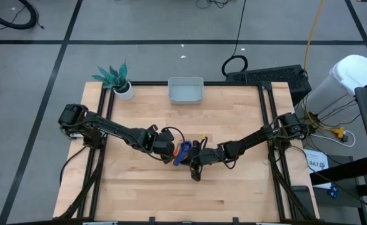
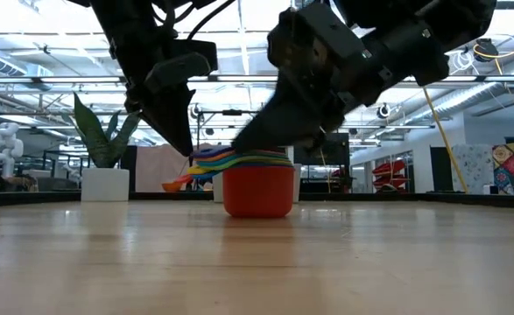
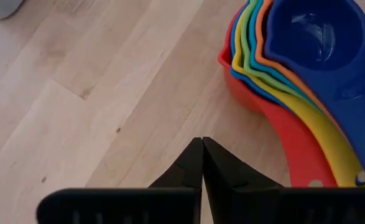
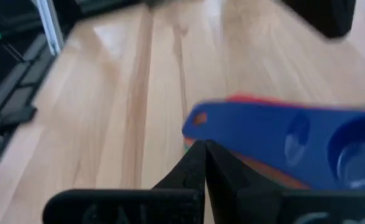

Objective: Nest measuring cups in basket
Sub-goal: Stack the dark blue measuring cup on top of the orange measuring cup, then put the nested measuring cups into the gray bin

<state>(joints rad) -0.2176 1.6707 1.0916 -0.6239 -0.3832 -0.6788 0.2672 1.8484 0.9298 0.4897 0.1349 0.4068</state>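
Observation:
The measuring cups (image 1: 184,151) stand nested in one stack at the table's middle. The red cup (image 2: 258,192) is outermost and rests on the wood, the dark blue cup (image 3: 319,37) is innermost, and the handles fan out together (image 3: 306,130). The basket (image 1: 186,91) sits at the far edge, apart from the stack. My left gripper (image 3: 202,144) is shut just left of the stack, tips pointing down beside the handles, touching nothing. My right gripper (image 4: 205,144) is shut at the stack's right, its tips at the dark blue handle. My right gripper's shut fingertips (image 4: 201,155) stand right at the edge of the dark blue cup's handle, near its free end (image 4: 198,119). They come at it slanting down from the table's right. Whether they touch the handle I cannot tell. The stack rests upright on the table.
A white pot with a teal plant (image 1: 117,80) stands at the far left corner. Black rails (image 1: 266,106) run along the table's left and right sides. Bare wood lies between the stack and the basket and toward the near edge.

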